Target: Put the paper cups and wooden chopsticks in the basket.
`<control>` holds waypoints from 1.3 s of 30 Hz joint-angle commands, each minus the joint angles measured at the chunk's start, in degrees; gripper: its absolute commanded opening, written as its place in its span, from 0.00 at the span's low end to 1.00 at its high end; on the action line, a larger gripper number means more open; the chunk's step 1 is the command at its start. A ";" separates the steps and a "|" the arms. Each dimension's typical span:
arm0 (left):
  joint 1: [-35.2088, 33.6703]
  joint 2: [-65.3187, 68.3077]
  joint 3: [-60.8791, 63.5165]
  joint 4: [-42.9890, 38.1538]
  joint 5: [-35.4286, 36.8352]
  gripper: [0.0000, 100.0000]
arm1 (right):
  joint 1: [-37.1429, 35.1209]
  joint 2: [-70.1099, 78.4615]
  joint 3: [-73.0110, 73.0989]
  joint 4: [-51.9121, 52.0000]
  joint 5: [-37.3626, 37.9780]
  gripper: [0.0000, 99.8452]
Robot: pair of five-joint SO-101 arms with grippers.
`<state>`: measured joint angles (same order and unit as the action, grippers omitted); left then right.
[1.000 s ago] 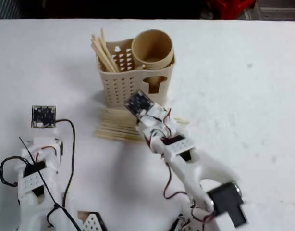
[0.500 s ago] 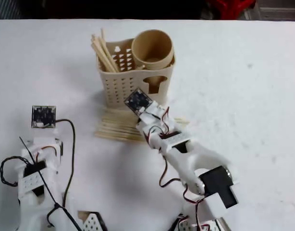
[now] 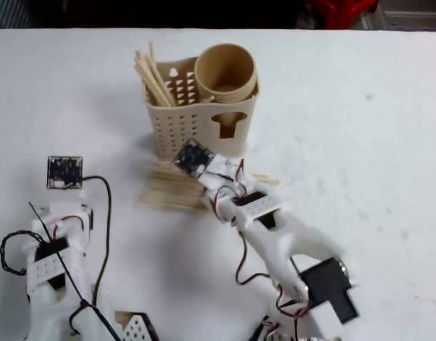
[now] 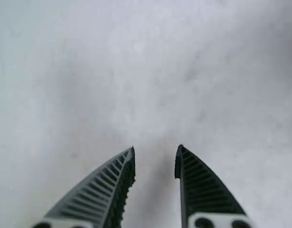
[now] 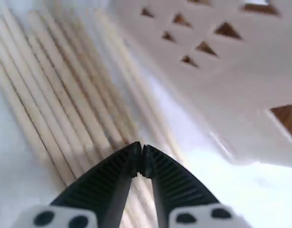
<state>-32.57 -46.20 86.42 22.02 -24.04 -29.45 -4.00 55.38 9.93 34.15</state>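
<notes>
One paper cup (image 3: 225, 69) and some wooden chopsticks (image 3: 150, 74) already stand in the basket (image 3: 177, 129) — left is the pile of chopsticks (image 3: 167, 190) on the surface (image 3: 360, 142) at its 6 o'clock, my right gripper (image 5: 139, 155) over it, tips together — my left gripper (image 4: 154, 152) apart.

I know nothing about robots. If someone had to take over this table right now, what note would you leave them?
Hands: the left hand is open and empty over the bare table. The right hand is shut, its tips at the loose chopsticks that lie on the table in front of the basket. I cannot tell whether it pinches one.
Done: a cup and a bundle of chopsticks stand in the basket.
Left: put the loose chopsticks into the basket.
</notes>
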 commanded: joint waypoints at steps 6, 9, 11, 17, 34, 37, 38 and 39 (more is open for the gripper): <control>-0.04 -1.36 -0.35 -0.62 -0.18 0.15 | -4.70 -3.56 -1.05 8.48 1.85 0.02; -0.04 -1.36 -0.35 -0.62 -0.18 0.15 | -4.35 -7.08 -1.05 11.30 1.67 0.02; -0.04 -1.36 -0.35 -0.62 -0.18 0.15 | -3.91 -10.51 -1.05 12.44 1.49 0.02; -0.04 -1.36 -0.35 -0.62 -0.26 0.15 | 1.45 -15.25 -0.70 9.45 -1.14 0.02; -0.04 -1.36 -0.35 -0.62 -0.18 0.15 | 3.56 6.73 -5.45 -9.63 -4.13 0.02; -0.04 -1.36 -0.35 -0.62 -0.18 0.15 | 3.56 6.73 -5.45 -9.54 -4.13 0.02; -0.04 -1.36 -0.35 -0.62 -0.18 0.15 | 3.56 6.64 -5.36 -9.19 -4.04 0.02; -0.04 -1.36 -0.35 -0.62 -0.18 0.15 | 3.56 6.29 -5.36 -7.78 -4.04 0.02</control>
<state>-32.57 -46.20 86.42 22.02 -24.04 -26.46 2.86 51.96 1.23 29.32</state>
